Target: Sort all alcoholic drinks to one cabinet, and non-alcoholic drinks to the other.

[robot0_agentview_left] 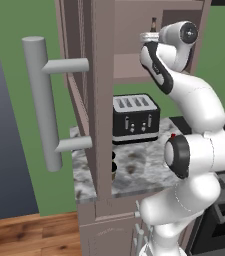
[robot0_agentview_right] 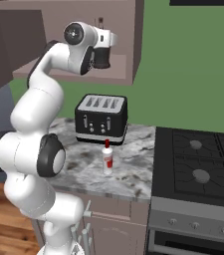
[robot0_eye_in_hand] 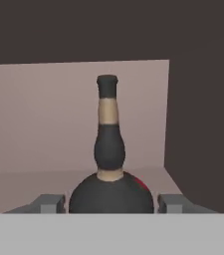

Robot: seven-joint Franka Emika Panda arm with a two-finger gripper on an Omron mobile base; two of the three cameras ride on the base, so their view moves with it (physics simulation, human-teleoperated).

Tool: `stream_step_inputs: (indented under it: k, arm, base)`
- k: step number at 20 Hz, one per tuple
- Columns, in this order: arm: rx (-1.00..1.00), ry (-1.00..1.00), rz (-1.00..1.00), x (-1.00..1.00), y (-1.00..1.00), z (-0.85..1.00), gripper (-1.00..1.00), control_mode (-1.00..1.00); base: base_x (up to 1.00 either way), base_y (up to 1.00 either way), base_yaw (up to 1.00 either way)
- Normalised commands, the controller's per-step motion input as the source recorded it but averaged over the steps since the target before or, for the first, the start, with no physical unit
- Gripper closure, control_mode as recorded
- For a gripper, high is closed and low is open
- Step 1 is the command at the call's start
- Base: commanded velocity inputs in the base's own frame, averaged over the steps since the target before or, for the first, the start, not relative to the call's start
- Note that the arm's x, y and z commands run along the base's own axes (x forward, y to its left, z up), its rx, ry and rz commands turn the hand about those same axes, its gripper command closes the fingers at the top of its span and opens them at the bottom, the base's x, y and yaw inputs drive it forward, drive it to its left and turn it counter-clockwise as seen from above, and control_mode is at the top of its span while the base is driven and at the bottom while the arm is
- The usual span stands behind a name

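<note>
Black bottle (robot0_eye_in_hand: pixel 109 164) stands upright on the shelf (robot0_eye_in_hand: pixel 24 182) inside the open wall cabinet (robot0_agentview_right: pixel 128 45), near its right inner wall in the hand view. Its round body sits between the two fingertips (robot0_eye_in_hand: pixel 49 203), with a sliver of gap showing on each side. The gripper (robot0_eye_in_hand: pixel 111 204) is spread around the bottle, not pinching it. In the left base view the bottle's thin neck (robot0_agentview_left: pixel 154 23) peeks above the arm's wrist, which reaches up into the cabinet.

Below, the white bottle (robot0_agentview_right: pixel 107 158) with red cap stands upright on the marble counter (robot0_agentview_right: pixel 133 169), in front of the black toaster (robot0_agentview_right: pixel 101 119) and apart from it. The stove (robot0_agentview_right: pixel 203 164) adjoins the counter on the right.

In the left base view the cabinet door (robot0_agentview_left: pixel 96 100) is swung open edge-on to the camera, its thick grey bar handle (robot0_agentview_left: pixel 41 100) sticking out to the left. A small cup (robot0_agentview_left: pixel 113 168) on the counter shows just past the door's edge, mostly hidden by it.
</note>
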Motion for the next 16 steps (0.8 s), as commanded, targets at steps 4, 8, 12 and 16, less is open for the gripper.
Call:
stream_step_inputs:
  k: [4,8,12,16]
  arm:
    - [0.00,0.00,0.00,0.12,0.00,-0.13,-1.00,-1.00]
    - [0.00,-0.01,0.00,0.04,0.00,-0.10,-1.00,-1.00]
    - [0.00,-0.01,0.00,0.00,0.00,-0.08,-1.00,-1.00]
    - [0.00,-0.06,0.00,-0.25,0.00,0.00,-1.00,-1.00]
  base:
    - [0.00,0.00,0.00]
    - [0.00,0.00,0.00]
    - [0.00,0.00,0.00]
    - [0.00,0.00,0.00]
